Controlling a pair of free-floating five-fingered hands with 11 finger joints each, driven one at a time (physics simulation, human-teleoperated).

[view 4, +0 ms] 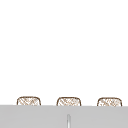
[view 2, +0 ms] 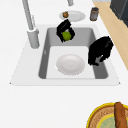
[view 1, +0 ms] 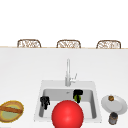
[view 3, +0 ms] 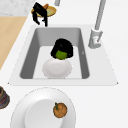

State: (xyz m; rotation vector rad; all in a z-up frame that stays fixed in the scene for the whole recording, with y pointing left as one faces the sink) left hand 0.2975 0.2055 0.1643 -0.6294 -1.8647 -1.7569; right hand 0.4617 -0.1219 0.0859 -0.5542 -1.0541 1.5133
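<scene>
Inside sink [view 2: 105, 72], white bowl [view 2: 70, 64] on the floor. Above its 12 o'clock edge, right hand [view 2: 65, 30] curled round a green fruit [view 2: 66, 35]. At bowl's 3 o'clock in left side view, left hand [view 2: 100, 50], fingers curled downward, nothing held.

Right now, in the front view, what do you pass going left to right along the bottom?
Patterned plate → left hand → red ball → plate.
</scene>
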